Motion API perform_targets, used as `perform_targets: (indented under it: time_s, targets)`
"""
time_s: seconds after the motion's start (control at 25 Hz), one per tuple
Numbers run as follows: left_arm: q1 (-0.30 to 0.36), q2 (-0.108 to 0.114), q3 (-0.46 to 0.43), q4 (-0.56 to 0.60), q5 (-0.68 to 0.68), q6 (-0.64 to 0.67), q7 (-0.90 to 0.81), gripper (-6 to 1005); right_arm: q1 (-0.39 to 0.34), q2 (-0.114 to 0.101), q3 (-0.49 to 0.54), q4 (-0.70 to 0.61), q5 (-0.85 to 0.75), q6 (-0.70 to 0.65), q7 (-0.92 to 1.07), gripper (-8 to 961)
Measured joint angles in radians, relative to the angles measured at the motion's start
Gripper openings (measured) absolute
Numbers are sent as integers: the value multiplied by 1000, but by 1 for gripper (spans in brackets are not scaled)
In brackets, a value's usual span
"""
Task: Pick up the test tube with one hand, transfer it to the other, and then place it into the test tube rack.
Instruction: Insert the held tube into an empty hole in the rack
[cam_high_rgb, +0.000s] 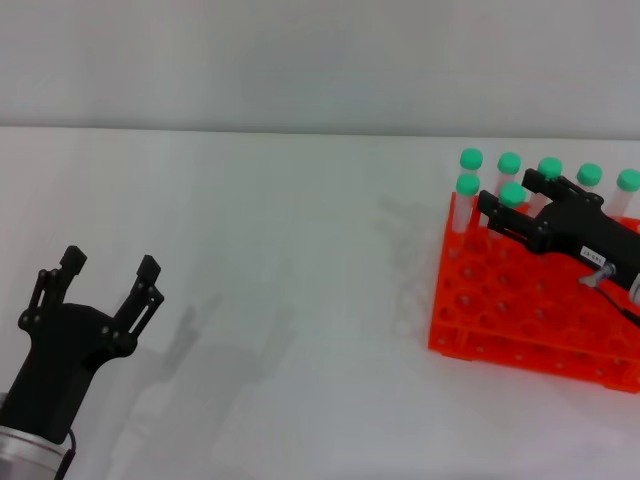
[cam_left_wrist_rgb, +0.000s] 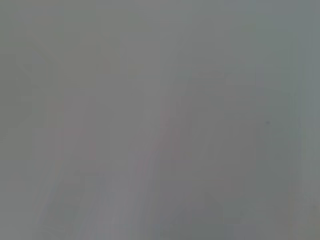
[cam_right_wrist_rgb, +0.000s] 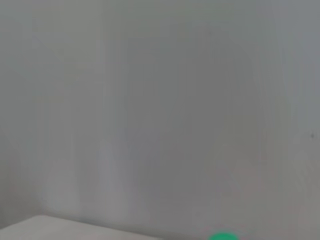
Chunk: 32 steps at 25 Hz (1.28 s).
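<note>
The orange test tube rack (cam_high_rgb: 500, 320) stands on the white table at the right. Several green-capped tubes stand upright in its far holes. My right gripper (cam_high_rgb: 513, 200), black with a white label, reaches over the rack from the right. Its fingers (cam_high_rgb: 492, 207) sit on either side of one test tube (cam_high_rgb: 513, 192), which stands upright in the rack's second row, and they are open around it just below the cap. A green cap (cam_right_wrist_rgb: 222, 236) shows at the edge of the right wrist view. My left gripper (cam_high_rgb: 108, 268) is open and empty at the lower left, far from the rack.
The rack's near rows of holes (cam_high_rgb: 520, 300) hold nothing. Other capped tubes (cam_high_rgb: 471, 158) stand close behind and beside the right gripper. The white table (cam_high_rgb: 300, 300) stretches between the two arms. The left wrist view shows only plain grey surface.
</note>
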Motion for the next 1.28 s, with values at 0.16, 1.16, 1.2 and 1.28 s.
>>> perform_targets:
  time_s: [0.16,1.16,1.2,1.28]
  targets:
    - [1,0,0,0,0,-1,0,888,5,-1,-29,-28,-5,-39,60,831]
    - [9,1,5,-4,0,-1,-2,888,-28,-5,-113,-128,-6,7,208,822]
    - [9,1,5,-4,0,-1,-2,888,-35,-4,-113,-134,-3,11,207,821]
    - [9,1,5,-5,0,-1,-2,888,-49,0,-110,-152,2,32,199,821]
